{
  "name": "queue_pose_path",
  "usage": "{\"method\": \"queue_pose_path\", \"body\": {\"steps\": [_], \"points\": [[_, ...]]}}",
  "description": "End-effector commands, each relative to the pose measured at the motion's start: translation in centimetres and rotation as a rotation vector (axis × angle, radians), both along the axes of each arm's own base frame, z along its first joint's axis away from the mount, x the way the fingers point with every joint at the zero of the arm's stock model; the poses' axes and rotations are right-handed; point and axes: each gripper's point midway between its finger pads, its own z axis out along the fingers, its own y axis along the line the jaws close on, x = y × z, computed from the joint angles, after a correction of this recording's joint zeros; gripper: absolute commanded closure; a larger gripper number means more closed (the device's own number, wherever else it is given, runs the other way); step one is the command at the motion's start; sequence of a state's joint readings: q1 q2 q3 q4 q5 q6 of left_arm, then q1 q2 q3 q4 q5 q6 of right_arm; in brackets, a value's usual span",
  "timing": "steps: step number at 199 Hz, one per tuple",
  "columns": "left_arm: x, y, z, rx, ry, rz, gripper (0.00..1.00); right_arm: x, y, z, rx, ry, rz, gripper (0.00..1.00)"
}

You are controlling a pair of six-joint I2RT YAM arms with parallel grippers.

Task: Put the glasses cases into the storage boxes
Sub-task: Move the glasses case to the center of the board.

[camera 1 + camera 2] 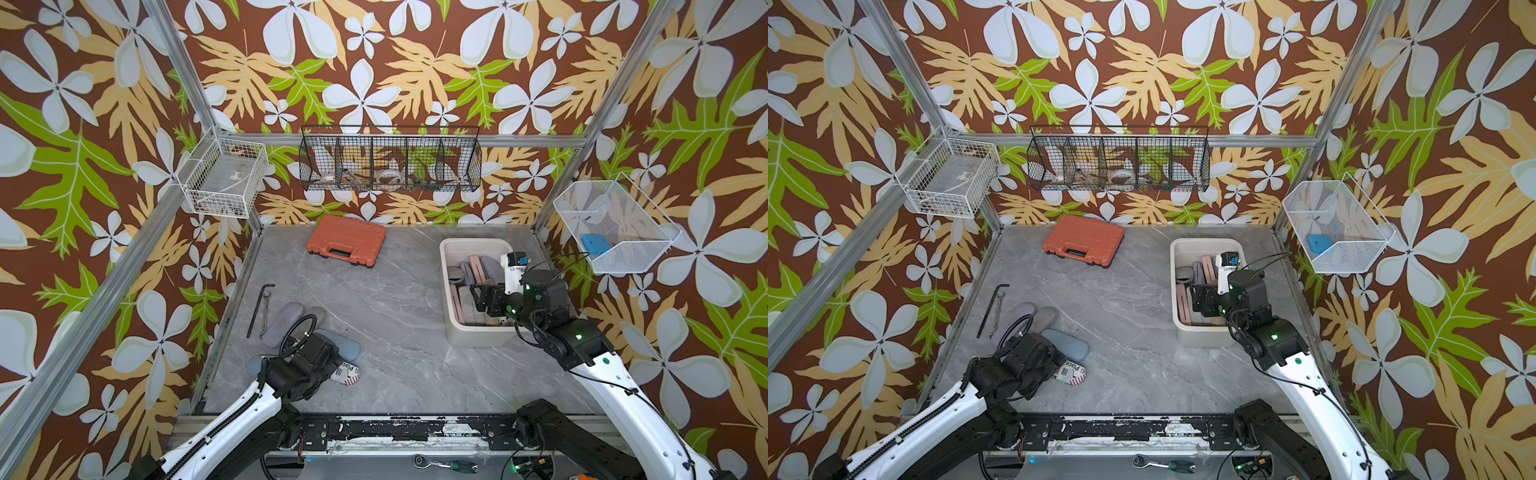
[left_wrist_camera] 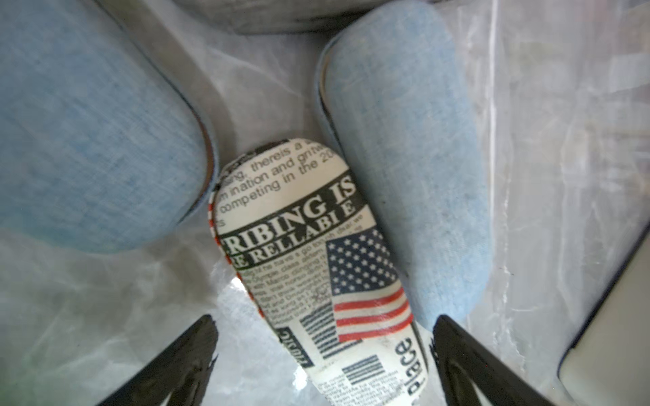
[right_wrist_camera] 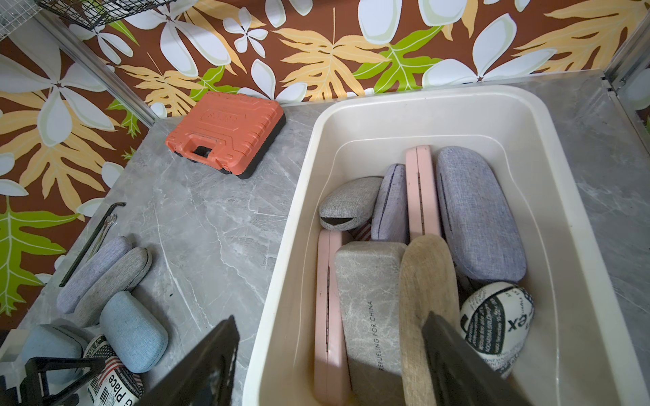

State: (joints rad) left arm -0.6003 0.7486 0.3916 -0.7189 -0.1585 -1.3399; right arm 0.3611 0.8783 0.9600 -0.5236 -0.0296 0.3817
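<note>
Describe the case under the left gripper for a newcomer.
Near the grey table's near-left corner, loose cases lie under the left gripper. Between two light-blue cases sits the newspaper-print case with an American flag, the only printed one outside the cream tub.

A newspaper-and-flag case lies flat between the left pincer's spread tips. A pale blue case touches its side, and a second blue case lies just beside. Below the right pincer, the cream box holds pink, grey, lavender, tan and printed cases.
</note>
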Motion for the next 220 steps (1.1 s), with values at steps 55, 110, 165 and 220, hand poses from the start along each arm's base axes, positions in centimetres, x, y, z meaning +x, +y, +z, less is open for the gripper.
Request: {"method": "queue_pose_path", "body": {"steps": [55, 110, 165, 220], "points": [[1.8, -0.7, -1.9, 0.042, -0.022, -0.031, 0.21, -0.2, -0.2, 0.9, 0.006, -0.037, -0.001, 0.19], [3.9, -3.4, -1.5, -0.004, -0.084, -0.156, 0.30, 0.0, -0.1, 1.0, 0.007, -0.043, -0.002, 0.21], [7.3, -8.2, -0.8, -0.006, -0.137, -0.375, 0.32, -0.1, -0.4, 1.4, -0.001, -0.045, -0.011, 0.21], [9.9, -9.4, 0.7, 0.179, -0.115, -0.609, 0.24, -0.6, -0.7, 2.3, -0.008, -0.060, -0.018, 0.21]]}}
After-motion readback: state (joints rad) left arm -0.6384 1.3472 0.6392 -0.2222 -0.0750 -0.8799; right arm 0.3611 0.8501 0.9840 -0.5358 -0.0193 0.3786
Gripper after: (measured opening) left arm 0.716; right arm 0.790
